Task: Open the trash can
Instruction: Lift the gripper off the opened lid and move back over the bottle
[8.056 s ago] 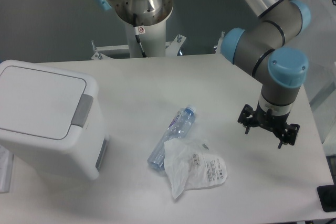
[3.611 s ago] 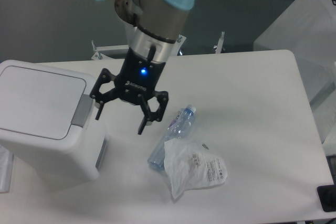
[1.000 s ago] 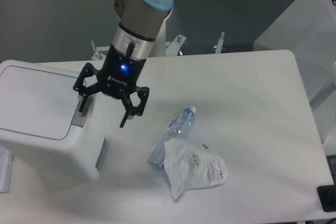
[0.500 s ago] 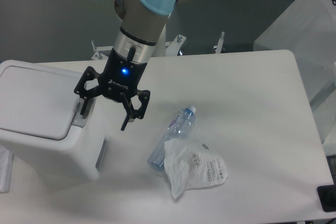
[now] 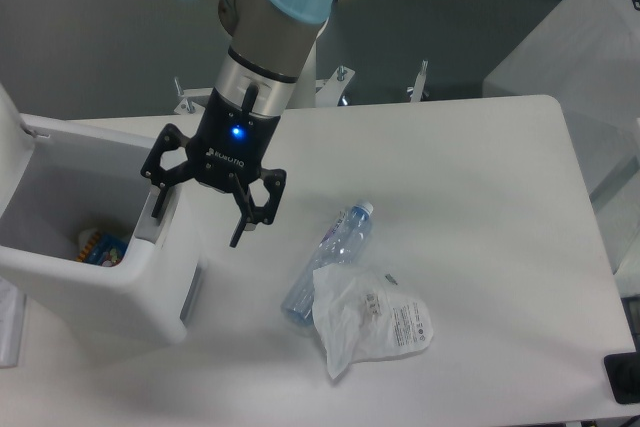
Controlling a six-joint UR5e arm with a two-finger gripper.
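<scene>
The white boxy trash can (image 5: 120, 287) stands at the table's left. Its lid (image 5: 10, 107) is swung up at the far left edge, and the inside shows, with a colourful packet (image 5: 98, 248) at the bottom. My gripper (image 5: 198, 215) hangs open over the can's right rim. Its left finger (image 5: 157, 202) rests on the grey push button (image 5: 150, 230); the right finger (image 5: 243, 219) hangs outside the can, above the table. Nothing is held between the fingers.
A clear plastic bottle (image 5: 330, 259) with a blue cap lies on the table right of the can. A crumpled white plastic bag (image 5: 375, 319) with printed text lies partly over its lower end. A dark object (image 5: 625, 377) sits at the table's right front corner.
The lid, flat and shut a second ago and slightly raised half a second ago, has sprung up to the left, exposing the inside. My gripper has moved from the table's right side to the can.
</scene>
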